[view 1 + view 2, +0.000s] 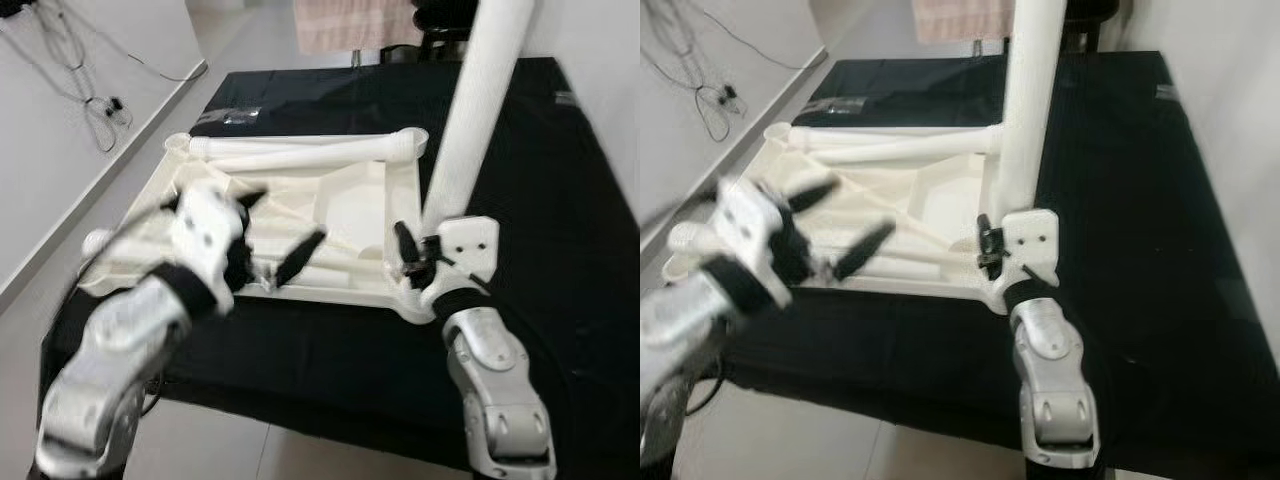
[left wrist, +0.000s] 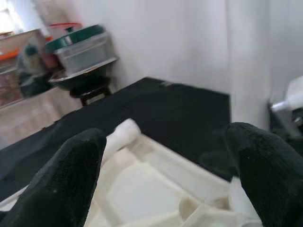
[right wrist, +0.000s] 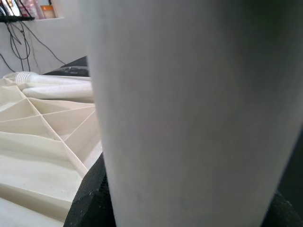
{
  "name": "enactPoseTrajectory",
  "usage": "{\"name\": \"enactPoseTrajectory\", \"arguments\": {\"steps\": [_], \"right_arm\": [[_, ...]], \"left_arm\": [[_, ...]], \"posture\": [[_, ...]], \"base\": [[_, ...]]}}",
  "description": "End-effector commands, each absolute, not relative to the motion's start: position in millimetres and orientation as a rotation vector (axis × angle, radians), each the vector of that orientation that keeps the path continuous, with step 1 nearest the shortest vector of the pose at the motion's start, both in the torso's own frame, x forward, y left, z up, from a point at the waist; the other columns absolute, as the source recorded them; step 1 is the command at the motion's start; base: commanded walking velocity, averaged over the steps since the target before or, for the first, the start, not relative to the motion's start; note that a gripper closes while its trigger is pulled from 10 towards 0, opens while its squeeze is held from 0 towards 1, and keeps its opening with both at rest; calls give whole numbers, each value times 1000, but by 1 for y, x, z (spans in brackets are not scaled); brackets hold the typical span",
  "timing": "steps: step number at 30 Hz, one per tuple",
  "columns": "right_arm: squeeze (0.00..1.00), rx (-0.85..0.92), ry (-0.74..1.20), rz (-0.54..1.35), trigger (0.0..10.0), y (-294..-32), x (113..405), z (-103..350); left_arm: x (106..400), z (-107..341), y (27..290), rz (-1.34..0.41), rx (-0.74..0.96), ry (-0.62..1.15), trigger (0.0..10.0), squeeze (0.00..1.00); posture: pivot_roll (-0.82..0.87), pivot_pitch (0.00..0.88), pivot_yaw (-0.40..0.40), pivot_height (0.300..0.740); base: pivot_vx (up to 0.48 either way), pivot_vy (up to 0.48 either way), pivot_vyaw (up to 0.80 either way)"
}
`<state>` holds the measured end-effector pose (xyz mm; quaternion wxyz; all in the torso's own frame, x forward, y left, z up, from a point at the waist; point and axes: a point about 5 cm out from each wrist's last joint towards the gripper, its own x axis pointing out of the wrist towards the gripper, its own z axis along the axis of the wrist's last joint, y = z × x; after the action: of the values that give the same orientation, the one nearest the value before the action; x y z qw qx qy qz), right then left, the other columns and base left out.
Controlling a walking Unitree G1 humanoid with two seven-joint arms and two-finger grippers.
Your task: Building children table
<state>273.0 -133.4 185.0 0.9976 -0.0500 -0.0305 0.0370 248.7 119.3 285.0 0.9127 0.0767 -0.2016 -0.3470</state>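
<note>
Cables (image 1: pixel 85 75) trail over the white wall (image 1: pixel 60 150) in the upper left of the frame. Low on the left, the left pincer (image 1: pixel 270 235) hovers blurred over the near left part of the upturned table (image 1: pixel 350 200), its fingers (image 1: pixel 300 257) spread and holding nothing. The table is a white ribbed plastic panel lying underside up on a black cloth (image 1: pixel 560 200) that covers the tabletop; a loose leg (image 1: pixel 300 150) lies across its far edge, and another lies along its near side, partly hidden by the left pincer. Right of centre, an upright leg (image 1: pixel 480 110) stands in the table's near right corner, reaching out of the top of the frame. The right pincer (image 1: pixel 420 262) is clenched on that leg near its foot. At top centre, a beige cloth (image 1: pixel 350 25) hangs beyond the tabletop.
</note>
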Motion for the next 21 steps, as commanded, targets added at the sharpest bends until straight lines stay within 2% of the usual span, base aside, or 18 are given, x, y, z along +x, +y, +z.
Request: {"name": "enactPoseTrajectory", "arguments": {"steps": [1, 9, 11, 12, 13, 14, 17, 18, 19, 20, 21], "right_arm": [[0, -72, 172, 48, 10000, -134, 264, 141], [0, -51, 135, 75, 10000, -125, 261, 144], [0, -51, 135, 75, 10000, -125, 261, 144], [0, -55, 128, 87, 10000, -121, 261, 145], [0, -59, 123, 97, 10000, -118, 261, 146], [0, -59, 123, 97, 10000, -118, 261, 146], [0, -68, 112, 124, 10000, -111, 261, 148], [0, -68, 112, 124, 10000, -111, 261, 148], [0, -70, 108, 132, 10000, -109, 261, 149], [0, -72, 103, 141, 10000, -108, 260, 149], [0, -72, 103, 141, 10000, -108, 260, 149]], "left_arm": [[266, 301, 114, -780, 106, -431, 10000, 0], [288, 323, 89, -964, 2, -454, 10000, 0], [288, 323, 89, -964, 2, -454, 10000, 0], [292, 323, 80, -1044, -35, -425, 10000, 1000], [294, 323, 71, -1130, -78, -390, 10000, 1000], [294, 323, 71, -1130, -78, -390, 10000, 1000], [291, 331, 49, -1397, -122, -319, 10000, 1000], [291, 331, 49, -1397, -122, -319, 10000, 1000], [292, 332, 45, -1426, -110, -310, 10000, 686], [295, 333, 43, -1440, -96, -305, 10000, 0], [295, 333, 43, -1440, -96, -305, 10000, 0]], "posture": [[27, 117, 131, 740], [12, 111, 148, 740], [12, 111, 148, 740], [4, 107, 151, 740], [1, 106, 152, 740], [1, 106, 152, 740], [-9, 103, 158, 740], [-9, 103, 158, 740], [-9, 103, 158, 740], [-10, 103, 159, 740], [-10, 103, 159, 740]], "base": [[0, 0, 0], [0, 0, 0], [0, 0, 0], [0, 0, 0], [0, 0, 0], [0, 0, 0], [0, 0, 0], [0, 0, 0], [0, 0, 0], [0, 0, 0], [0, 0, 0]]}}
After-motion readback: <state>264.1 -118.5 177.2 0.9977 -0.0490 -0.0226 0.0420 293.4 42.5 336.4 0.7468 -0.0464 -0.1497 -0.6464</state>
